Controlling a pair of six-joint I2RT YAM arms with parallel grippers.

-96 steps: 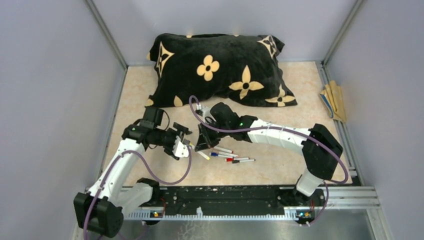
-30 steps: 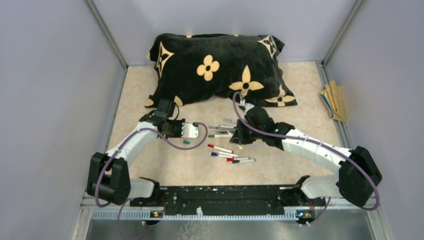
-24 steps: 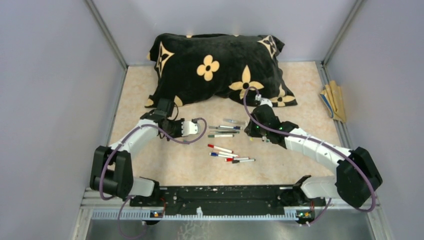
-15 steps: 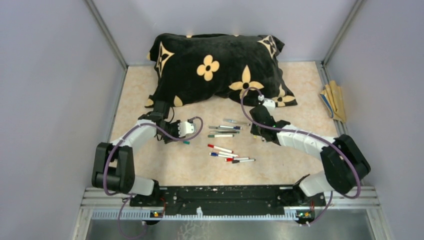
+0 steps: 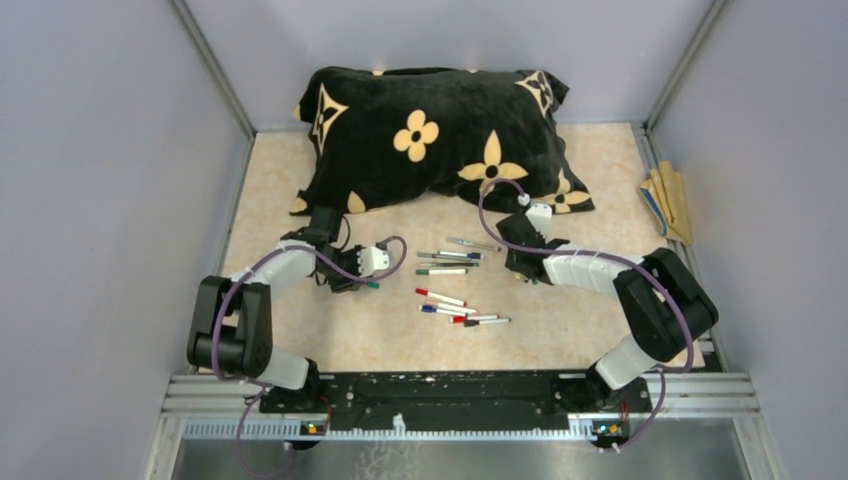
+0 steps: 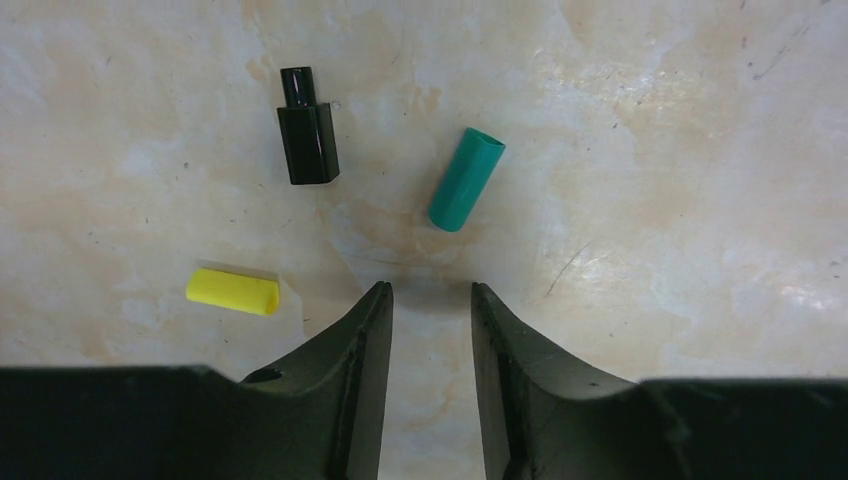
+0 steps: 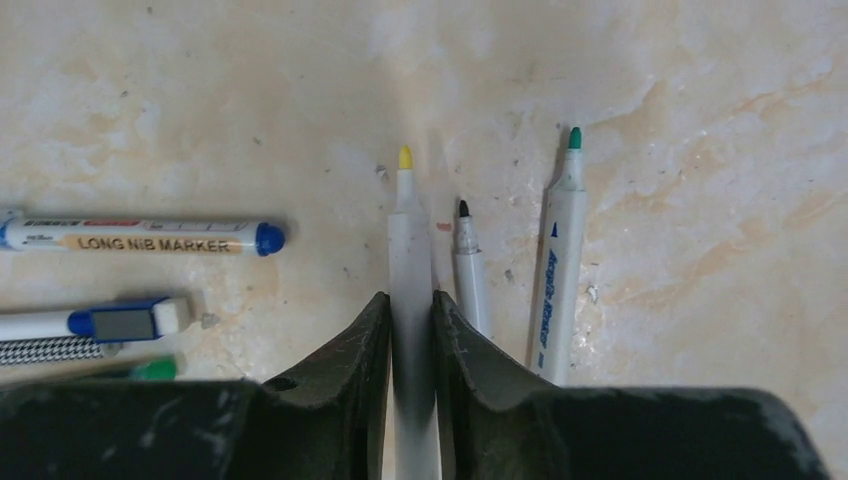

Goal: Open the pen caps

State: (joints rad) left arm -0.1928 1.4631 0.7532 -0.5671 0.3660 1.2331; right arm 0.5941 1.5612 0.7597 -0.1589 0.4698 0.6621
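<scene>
In the left wrist view my left gripper [image 6: 430,292] stands open with nothing between its fingers, just above the tabletop. Three loose pen caps lie ahead of it: a green one [image 6: 466,178], a black one [image 6: 307,128] and a yellow one [image 6: 233,291]. My right gripper [image 7: 410,298] is shut on an uncapped pen with a yellow tip [image 7: 408,240], low over the table. Beside it lie an uncapped black-tipped pen [image 7: 467,265] and a green-tipped pen [image 7: 558,262]. From above, the left gripper [image 5: 352,281] is left of the pens and the right gripper [image 5: 524,272] is to their right.
Capped pens lie in two groups mid-table, one row [image 5: 448,260] and one fan [image 5: 460,310]; a blue-capped marker [image 7: 150,238] is left of my right fingers. A black flowered pillow [image 5: 440,135] fills the back. A folded tan cloth lies at the right edge.
The right gripper has carried the yellow-tipped pen to the right, away from the pen row, and lowered it. The left arm has drawn back to the left near the green cap.
</scene>
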